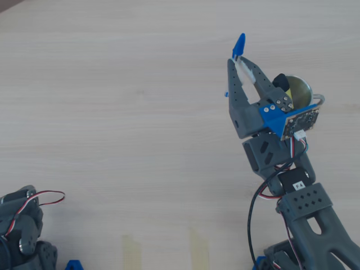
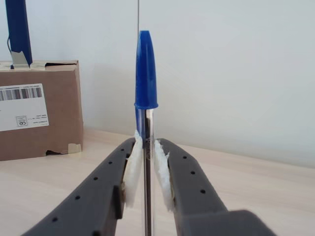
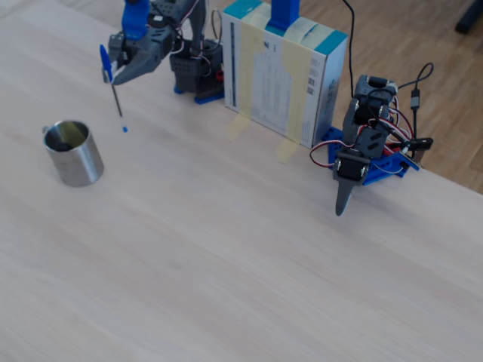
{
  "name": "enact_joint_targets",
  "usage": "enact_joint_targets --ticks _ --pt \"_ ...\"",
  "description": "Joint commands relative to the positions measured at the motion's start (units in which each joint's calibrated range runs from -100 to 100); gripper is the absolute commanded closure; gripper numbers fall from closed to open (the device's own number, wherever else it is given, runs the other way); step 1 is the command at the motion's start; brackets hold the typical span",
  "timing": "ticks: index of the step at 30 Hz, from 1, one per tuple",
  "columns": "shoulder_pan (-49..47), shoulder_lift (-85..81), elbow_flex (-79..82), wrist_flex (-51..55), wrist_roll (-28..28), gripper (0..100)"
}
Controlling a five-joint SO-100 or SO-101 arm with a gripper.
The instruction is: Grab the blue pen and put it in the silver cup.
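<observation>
My gripper point(image 1: 241, 63) is shut on the blue pen point(image 1: 239, 46) and holds it upright in the air, blue cap up. In the wrist view the white padded fingers point(image 2: 133, 164) clamp the clear barrel of the pen point(image 2: 146, 69) below the cap. The silver cup point(image 1: 301, 90) stands on the table just right of the gripper in the overhead view, partly hidden by the wrist; something yellow shows inside it. In the fixed view the gripper point(image 3: 115, 79) holds the pen point(image 3: 115, 94) above and right of the cup point(image 3: 73, 154), with its blue end plug beside the rim, not over the opening.
A cardboard box point(image 3: 279, 75) stands at the table's far edge beside my arm's base; a different, brown box shows in the wrist view point(image 2: 39, 113). A second arm point(image 3: 366, 147) rests folded right of the box and shows in the overhead view point(image 1: 22, 225).
</observation>
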Motion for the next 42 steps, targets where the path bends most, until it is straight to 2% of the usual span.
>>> enact_joint_targets --ticks 1,22,26,42 --pt "1.92 -2.02 -1.08 -0.99 -0.24 98" --pt "9.08 -5.67 -0.53 -0.99 -0.35 98" --pt "10.38 -5.84 -0.17 -0.99 -2.38 98" --pt "16.84 -9.58 0.19 -0.56 -2.64 98"
